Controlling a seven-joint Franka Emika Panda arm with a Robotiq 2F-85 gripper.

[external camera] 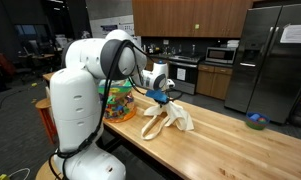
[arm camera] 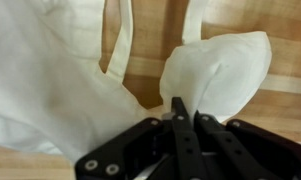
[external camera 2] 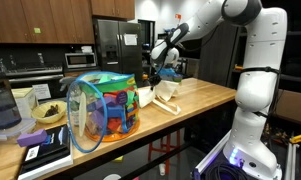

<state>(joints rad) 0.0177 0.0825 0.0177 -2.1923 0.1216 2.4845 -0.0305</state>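
- The gripper is clamped on a fold of the white cloth bag, which lies crumpled on the wooden table.
- The pinch looks thin, perhaps a single layer, so a tug could slip the fabric free.
- The room is a kitchen with a steel fridge; a colourful basket stands nearby.

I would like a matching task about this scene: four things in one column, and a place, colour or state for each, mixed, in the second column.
1. gripper
2. white cloth bag
3. mesh basket
4. blue bowl

a. at the end of the table away from the robot
b. shut on fabric
c. hangs pinched, lower part on the table
d. many colours, blue rim

Pairs: 1-b, 2-c, 3-d, 4-a
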